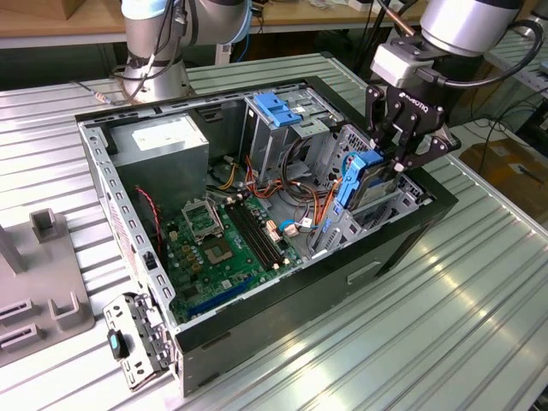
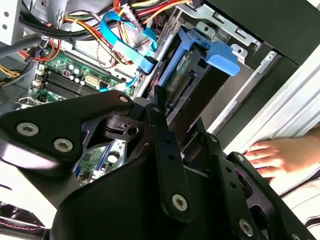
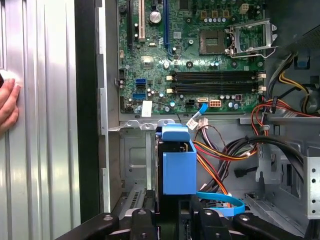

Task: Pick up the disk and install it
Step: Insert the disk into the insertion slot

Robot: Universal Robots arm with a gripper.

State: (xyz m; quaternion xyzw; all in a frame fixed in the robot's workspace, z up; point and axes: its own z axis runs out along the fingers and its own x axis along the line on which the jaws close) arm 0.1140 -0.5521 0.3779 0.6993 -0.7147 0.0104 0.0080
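Your work surface, a ribbed metal table [image 1: 445,291], the open computer case [image 1: 282,312] lying on it, a grey fixture block [image 1: 64,317] at the exterior view's left, a person's hand [image 3: 7,107] on the ribs beside the case

In the exterior view, the arm's silver wrist [image 1: 467,21] enters from 1 o'clock, with a pale grey housing [image 1: 402,62] mounted beneath it. The black gripper [image 1: 387,164] hangs below, angled toward 7 o'clock. Its 2 fingers [image 1: 425,152] are clamped on the upper end of the disk [image 1: 366,181]. In the first wrist view, the fingertips [image 3: 142,220] flank the disk's blue frame.
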